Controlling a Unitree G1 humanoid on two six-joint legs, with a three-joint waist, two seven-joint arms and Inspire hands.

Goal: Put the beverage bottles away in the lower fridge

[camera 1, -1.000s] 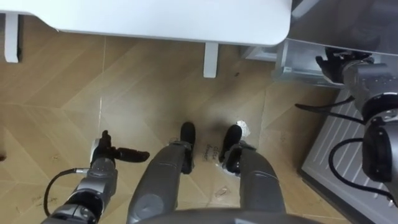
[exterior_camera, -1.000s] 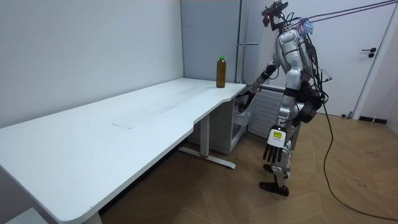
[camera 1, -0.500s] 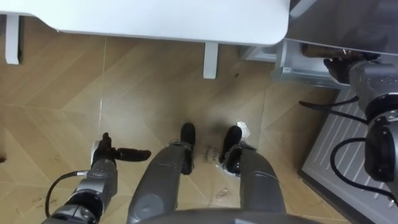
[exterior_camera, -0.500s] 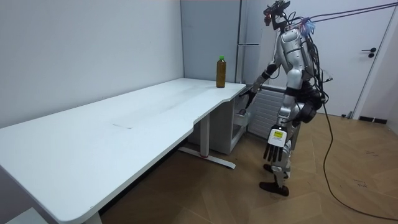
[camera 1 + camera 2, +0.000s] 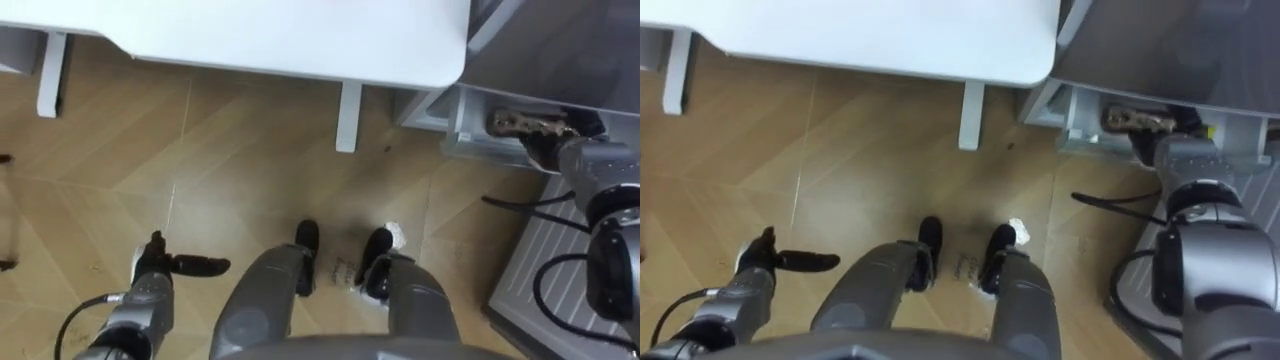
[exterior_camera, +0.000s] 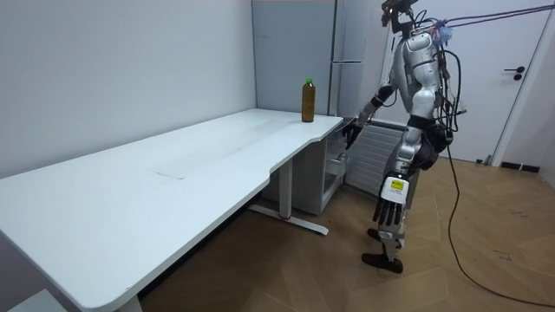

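Had right robot hand point(image 5: 535, 130) out at the open lower fridge point(image 5: 460, 118), maybe touching its rim; it was spread, not clamped. Hung left robot hand point(image 5: 165, 268) low by the leg, flat and straight, holding nothing. Found drink bottle point(image 6: 307, 100) on the bench point(image 6: 217, 156) corner by the fridge, up and toward the room view's left from the right robot hand, the nearer one. Stood upright, cap up, long axis vertical. Likely called for a reach up over the bench edge.

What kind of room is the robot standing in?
Probably an office or test room rather than a real kitchen: there is a long white table with one bottle on it, a tall grey fridge at its end, and a wood floor.
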